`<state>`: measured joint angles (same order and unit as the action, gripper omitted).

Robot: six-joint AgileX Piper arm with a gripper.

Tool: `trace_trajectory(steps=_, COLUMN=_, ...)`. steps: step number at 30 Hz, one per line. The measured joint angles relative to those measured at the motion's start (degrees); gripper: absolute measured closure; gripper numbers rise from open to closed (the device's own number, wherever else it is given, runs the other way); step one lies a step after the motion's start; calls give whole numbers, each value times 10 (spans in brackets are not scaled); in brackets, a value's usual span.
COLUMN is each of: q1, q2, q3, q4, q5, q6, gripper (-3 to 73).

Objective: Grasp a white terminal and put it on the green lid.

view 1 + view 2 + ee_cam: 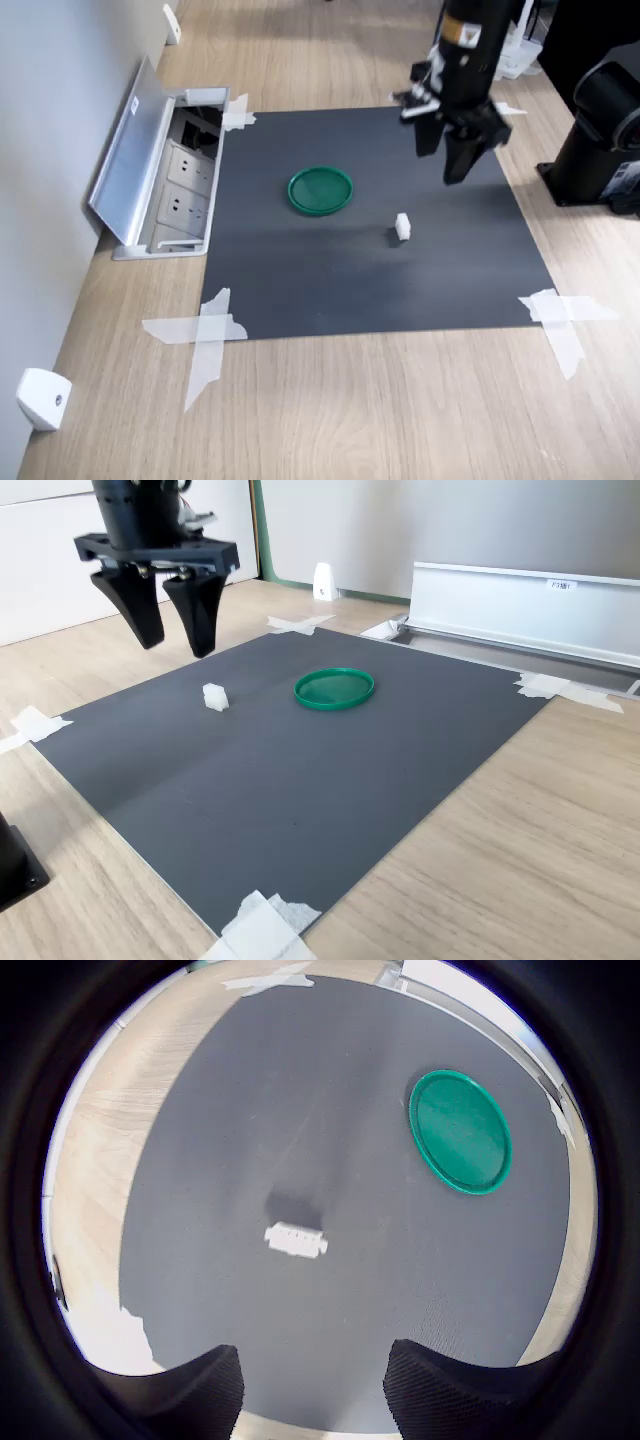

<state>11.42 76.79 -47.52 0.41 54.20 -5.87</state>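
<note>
Nothing done yet. Gripper (pixel 170 640) spread, empty, high above mat (pixel 340 290). White terminal (pixel 402 227) on mat, near green lid (pixel 321 190), not touching. Grasp, transfer both left.

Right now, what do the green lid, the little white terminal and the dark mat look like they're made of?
Green lid: likely molded plastic, smooth, slightly glossy, raised rim. White terminal: probably hard plastic, ridged in the wrist view. Dark mat: thin matte sheet, taped flat; rubber or plastic, can't tell.
</note>
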Motion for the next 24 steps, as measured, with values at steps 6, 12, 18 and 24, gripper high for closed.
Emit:
trace_trajectory(steps=6, q1=17, q2=43, q3=-1, q4=2, q5=-41, q6=38, gripper=92)
trace_trajectory(steps=12, q1=17, q2=56, q3=-3, q4=16, q5=-73, q6=54, gripper=92)
trace_trajectory(steps=18, q1=17, q2=80, q3=-3, q4=16, q5=-84, q6=65, gripper=92)
trace_trajectory(steps=24, q1=17, q2=99, q3=-3, q4=17, q5=-102, q6=76, gripper=92)
